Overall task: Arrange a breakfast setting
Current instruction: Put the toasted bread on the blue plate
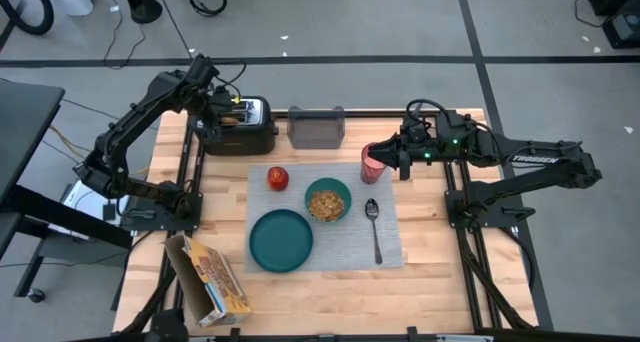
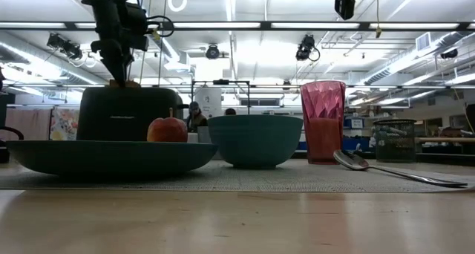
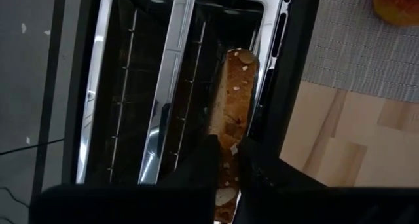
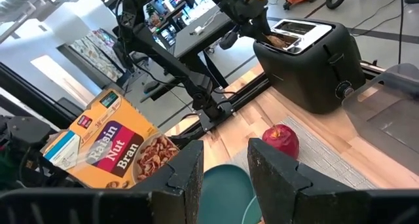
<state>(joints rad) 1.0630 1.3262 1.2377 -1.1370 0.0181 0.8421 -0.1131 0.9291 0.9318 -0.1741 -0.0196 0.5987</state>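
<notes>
A grey placemat [image 1: 390,237] holds a teal plate [image 1: 281,239], a teal bowl [image 1: 327,200] with cereal, a metal spoon [image 1: 374,227], a red fruit [image 1: 277,178] and a translucent red cup [image 1: 372,164]. A toast slice [image 3: 234,96] stands on edge in a slot of the black toaster [image 1: 245,134] at the far left. My left gripper [image 3: 229,162] comes down on the toaster and is part open around the toast, about to close on it. My right gripper [image 1: 397,162] is open and empty, just right of the cup and above it in the low view [image 2: 343,5]. My left gripper is about to pinch the toast slice between its two fingers [image 3: 208,155], on the slice's two flat faces near the middle of its upper edge [image 3: 229,142]. The fingers come from above, pointing down into the slot. The slice stands upright, its lower part still inside the toaster.
A small grey tray [image 1: 317,128] stands right of the toaster at the far edge. A cereal box [image 1: 210,277] lies at the near left. Bare wood shows along the near edge and right of the placemat.
</notes>
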